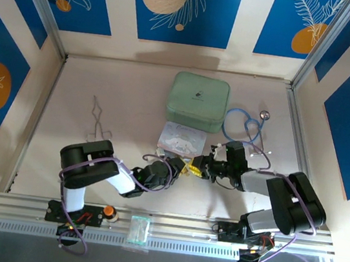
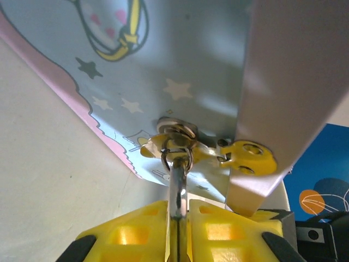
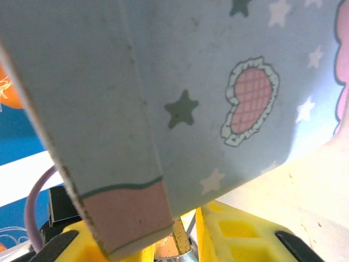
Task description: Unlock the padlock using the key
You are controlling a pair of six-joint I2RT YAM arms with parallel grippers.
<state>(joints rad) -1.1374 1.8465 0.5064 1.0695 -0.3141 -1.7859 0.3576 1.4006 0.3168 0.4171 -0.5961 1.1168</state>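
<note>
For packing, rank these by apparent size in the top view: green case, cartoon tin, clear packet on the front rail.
Largest to smallest: green case, cartoon tin, clear packet. None look alike.

Cream table (image 1: pixel 127 98) with green case (image 1: pixel 197 101) and blue stethoscope (image 1: pixel 264 115)

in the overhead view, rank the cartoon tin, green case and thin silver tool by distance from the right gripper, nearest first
From the right gripper:
1. Cartoon tin, just beyond the gripper and slightly left.
2. Green case, farther back, behind the tin.
3. Thin silver tool, far off to the left.
</note>
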